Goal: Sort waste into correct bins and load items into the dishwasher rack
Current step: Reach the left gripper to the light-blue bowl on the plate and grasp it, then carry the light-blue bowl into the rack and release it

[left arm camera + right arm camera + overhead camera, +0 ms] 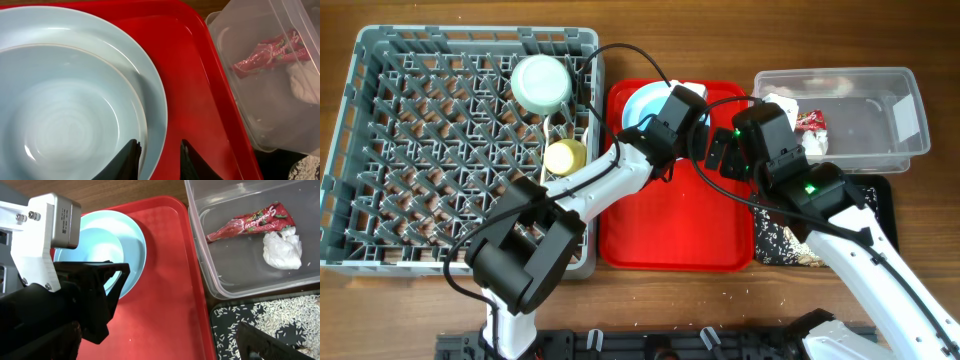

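**Left end effector**: slightly open and closing. Its two dark fingertips straddle the near rim of the pale blue plate, one inside the rim and one outside over the red tray. Contact with the rim cannot be confirmed.

**Plate:** lies at the upper centre of the red tray in the overhead view. A paler inner ring shows in it; whether this is a separate bowl cannot be told.

**Right end effector**: sits just right of the plate, over the tray's right edge. Both fingers show in its own camera, and it is fully open. Nothing is seen in its hold.

**Clear tub**, upper right: contains the red-and-clear wrapper and the white tissue wad, lying just beside each other.

**Black tray**, below the tub: holds scattered pale crumbs.

**Grey rack**, left of the worktop: carries a mint-white bowl and the yellow cup near its right side.
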{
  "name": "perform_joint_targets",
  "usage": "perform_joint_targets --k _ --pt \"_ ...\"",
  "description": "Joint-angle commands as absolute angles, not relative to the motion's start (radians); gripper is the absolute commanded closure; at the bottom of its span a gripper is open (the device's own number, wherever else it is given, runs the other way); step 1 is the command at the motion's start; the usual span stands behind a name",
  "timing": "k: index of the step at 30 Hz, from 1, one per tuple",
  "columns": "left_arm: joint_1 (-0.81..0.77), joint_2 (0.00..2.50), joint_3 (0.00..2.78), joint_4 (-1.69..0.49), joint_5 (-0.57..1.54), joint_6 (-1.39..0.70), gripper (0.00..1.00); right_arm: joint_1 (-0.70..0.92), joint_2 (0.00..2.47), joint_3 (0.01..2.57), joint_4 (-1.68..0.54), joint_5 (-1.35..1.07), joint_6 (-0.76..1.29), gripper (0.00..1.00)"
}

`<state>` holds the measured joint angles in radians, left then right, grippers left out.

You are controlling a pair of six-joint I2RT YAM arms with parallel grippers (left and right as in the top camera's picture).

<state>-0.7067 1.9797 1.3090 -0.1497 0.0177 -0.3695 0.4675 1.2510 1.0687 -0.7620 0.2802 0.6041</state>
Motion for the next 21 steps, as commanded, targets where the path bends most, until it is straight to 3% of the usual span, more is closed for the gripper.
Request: perform_joint_targets --k 1,5,8,10,13,17,19,21 --pt "-0.705 2.01 1.309 -0.148 -0.006 -0.374 0.74 0.465 1.253 1.073 -0.76 0.278 0.603 0.0" --pt "-0.705 2.05 1.309 -0.141 -0.036 -0.374 0.75 0.465 1.253 1.073 -0.76 0.278 0.603 0.0" --pt "-0.704 2.05 1.309 -0.13 -0.055 -0.374 0.83 0.465 1.253 1.073 -0.76 0.278 0.603 0.0" --pt "-0.702 2.05 1.309 -0.125 -0.056 -0.374 0.96 0.465 1.253 1.073 -0.76 0.278 0.603 0.0" --pt "-0.697 2.017 1.31 -0.094 -0.065 -0.374 0.96 0.465 1.253 1.073 -0.76 0.278 0.603 0.0" --pt "-0.625 1.682 1.324 -0.216 0.014 -0.375 0.96 0.465 1.253 1.073 -0.76 0.278 0.603 0.0" --pt "-0.525 1.449 1.324 -0.368 0.164 -0.39 0.96 0.465 1.253 1.073 -0.76 0.278 0.603 0.0" --pt "-0.354 1.264 1.324 -0.566 0.442 -0.427 0.96 0.465 1.253 1.073 -0.76 0.278 0.603 0.0"
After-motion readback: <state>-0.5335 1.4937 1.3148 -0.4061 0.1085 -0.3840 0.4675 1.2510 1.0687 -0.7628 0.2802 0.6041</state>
